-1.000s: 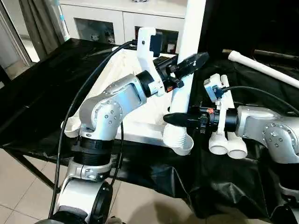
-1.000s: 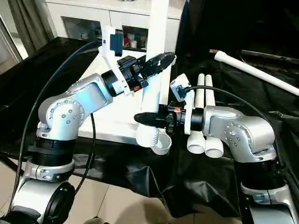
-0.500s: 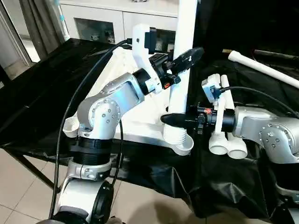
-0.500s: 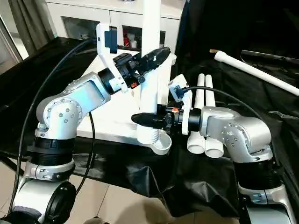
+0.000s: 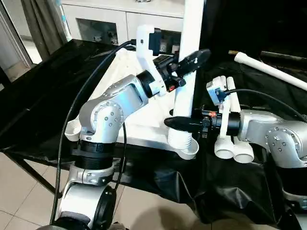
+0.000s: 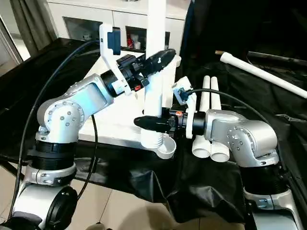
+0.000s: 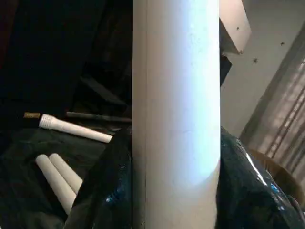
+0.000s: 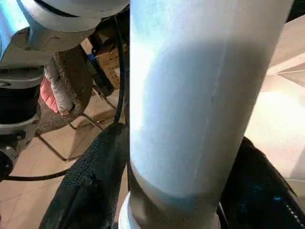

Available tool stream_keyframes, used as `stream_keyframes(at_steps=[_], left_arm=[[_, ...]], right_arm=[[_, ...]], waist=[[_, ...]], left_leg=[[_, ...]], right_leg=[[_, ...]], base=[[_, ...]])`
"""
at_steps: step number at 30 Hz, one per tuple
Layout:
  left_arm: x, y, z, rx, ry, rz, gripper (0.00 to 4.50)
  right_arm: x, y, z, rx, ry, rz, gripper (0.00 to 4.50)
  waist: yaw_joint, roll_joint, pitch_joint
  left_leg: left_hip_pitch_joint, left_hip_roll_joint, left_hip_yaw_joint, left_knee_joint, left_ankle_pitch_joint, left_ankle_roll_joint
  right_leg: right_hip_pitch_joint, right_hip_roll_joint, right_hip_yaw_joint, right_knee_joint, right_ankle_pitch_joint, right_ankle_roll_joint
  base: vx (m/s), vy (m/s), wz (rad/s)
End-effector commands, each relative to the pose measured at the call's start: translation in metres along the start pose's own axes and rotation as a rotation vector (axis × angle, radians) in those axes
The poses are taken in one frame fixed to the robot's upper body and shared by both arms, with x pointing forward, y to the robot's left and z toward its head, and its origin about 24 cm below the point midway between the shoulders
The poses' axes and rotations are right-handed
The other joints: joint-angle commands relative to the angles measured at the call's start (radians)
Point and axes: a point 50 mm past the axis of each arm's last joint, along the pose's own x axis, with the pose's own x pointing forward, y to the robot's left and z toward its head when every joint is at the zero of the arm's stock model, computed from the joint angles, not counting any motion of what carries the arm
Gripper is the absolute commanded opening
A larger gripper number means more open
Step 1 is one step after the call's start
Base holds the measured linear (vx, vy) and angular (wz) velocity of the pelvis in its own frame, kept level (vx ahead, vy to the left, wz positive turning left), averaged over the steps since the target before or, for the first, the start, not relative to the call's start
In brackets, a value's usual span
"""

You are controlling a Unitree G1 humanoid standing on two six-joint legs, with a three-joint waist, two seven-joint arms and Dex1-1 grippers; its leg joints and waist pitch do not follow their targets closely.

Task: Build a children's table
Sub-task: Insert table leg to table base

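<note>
**Now: leg upright at the near corner socket, both tools on it**

Currently one white leg (image 5: 189, 57) stands upright, its flared lower end at the round socket (image 5: 184, 146) on the near right corner of the tabletop (image 5: 144, 112). The tabletop lies on a surface draped in black cloth (image 5: 43, 96). Cannot tell whether the leg is fully seated.

Left tool (image 5: 192, 60): reaches in from the left, high on the leg. In the left wrist view, black fingers (image 7: 102, 191) sit on both sides of the tube and press against it. Clamped on the leg.

Right tool (image 5: 180, 123): comes in level from the right, low on the leg, just above the flare. In the right wrist view, a textured black finger (image 8: 90, 186) lies on each side of the tube. The jaws straddle the leg; cannot tell whether they are pressing it or standing slightly off it.

Two more legs (image 5: 232, 143) lie side by side on the cloth, just right of the tabletop, partly under the right forearm, open ends facing the near edge. A fourth leg (image 5: 268, 69) lies alone further back on the right, well apart from the others.

White cabinet (image 5: 103, 24) with glass doors stands behind the surface. Tiled floor (image 5: 19, 191) shows below the near edge.
</note>
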Motion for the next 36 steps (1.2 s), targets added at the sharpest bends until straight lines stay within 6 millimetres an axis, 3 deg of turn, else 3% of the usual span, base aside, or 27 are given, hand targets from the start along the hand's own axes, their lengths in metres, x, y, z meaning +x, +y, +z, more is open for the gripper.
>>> stream_keyframes(at_steps=[1, 10, 11, 17, 22, 24, 29, 30, 34, 36], left_arm=[[0.0036, -0.0087, 0.0061, 0.032, 0.0, -0.041, 1.8], [0.0031, -0.0091, 0.0053, 0.035, 0.012, -0.055, 1.8], [0.0029, -0.009, 0.0051, 0.036, 0.015, -0.056, 1.8], [0.0023, -0.009, 0.0048, 0.037, 0.019, -0.06, 1.8], [0.0025, -0.0091, 0.0051, 0.035, 0.018, -0.063, 1.8], [0.0031, -0.0094, 0.0049, 0.032, 0.016, -0.064, 1.8], [0.004, -0.0093, 0.0049, 0.027, 0.004, -0.056, 1.8], [0.0033, -0.0094, 0.0041, 0.018, 0.012, -0.058, 2.36], [0.0017, -0.0126, 0.0035, -0.034, 0.0, -0.093, 2.7], [0.0028, -0.0077, 0.0052, -0.036, -0.049, -0.062, 2.93]], right_arm=[[-0.0025, 0.0013, 0.0058, -0.006, -0.014, 0.014, 2.67], [-0.0038, 0.0012, 0.0055, -0.009, -0.006, 0.015, 2.67], [-0.004, 0.0011, 0.0055, -0.012, -0.003, 0.015, 2.41], [-0.0049, 0.0008, 0.0053, -0.015, 0.003, 0.014, 1.97], [-0.0051, 0.0006, 0.0054, -0.014, 0.003, 0.015, 1.89], [-0.0057, 0.0004, 0.005, -0.012, 0.003, 0.015, 1.89], [-0.0051, 0.0001, 0.0038, -0.01, 0.005, 0.016, 1.89], [-0.0041, 0.0001, 0.0041, -0.009, 0.001, 0.015, 1.89], [-0.0023, -0.0004, 0.005, -0.011, -0.023, -0.003, 1.89], [-0.0016, -0.0001, 0.0046, -0.004, -0.063, -0.022, 1.89]], waist=[[0.002, -0.019, -0.08], [0.003, -0.019, -0.08], [0.003, -0.019, -0.08], [0.003, -0.019, -0.08], [0.003, -0.018, -0.08], [0.002, -0.026, -0.08], [0.002, -0.025, -0.079], [0.001, -0.025, -0.08], [-0.001, -0.023, -0.08], [-0.002, -0.015, -0.08]], left_leg=[[-0.01, 0.011, 0.0, -0.059, -0.019, 0.038], [-0.011, 0.011, -0.001, -0.06, -0.02, 0.037], [-0.01, 0.011, -0.001, -0.059, -0.021, 0.038], [-0.011, 0.011, -0.001, -0.059, -0.019, 0.038], [-0.01, 0.011, -0.001, -0.059, -0.021, 0.037], [-0.011, 0.011, 0.0, -0.059, -0.016, 0.04], [-0.011, 0.011, 0.001, -0.059, -0.013, 0.043], [-0.011, 0.011, 0.001, -0.059, -0.014, 0.042], [-0.013, 0.009, 0.002, -0.058, -0.011, 0.039], [-0.011, 0.011, 0.0, -0.058, -0.014, 0.039]], right_leg=[[0.075, -0.065, 0.051, -0.075, -0.277, -0.062], [0.075, -0.065, 0.051, -0.075, -0.273, -0.066], [0.076, -0.065, 0.051, -0.074, -0.271, -0.067], [0.076, -0.065, 0.051, -0.074, -0.268, -0.069], [0.076, -0.065, 0.051, -0.075, -0.273, -0.069], [0.076, -0.064, 0.051, -0.074, -0.266, -0.069], [0.075, -0.065, 0.052, -0.074, -0.275, -0.067], [0.075, -0.065, 0.052, -0.074, -0.277, -0.067], [0.076, -0.065, 0.052, -0.074, -0.27, -0.074], [0.074, -0.063, 0.051, -0.074, -0.261, -0.08]], base=[[0.0, 0.0, 0.0], [0.0, 0.0, 0.0], [0.0, 0.0, 0.0], [0.0, 0.0, 0.0], [0.0, 0.0, 0.0], [0.0, 0.0, 0.0], [0.0, 0.0, 0.0], [0.0, 0.0, 0.0], [0.0, 0.0, 0.0], [0.0, 0.0, 0.0]])
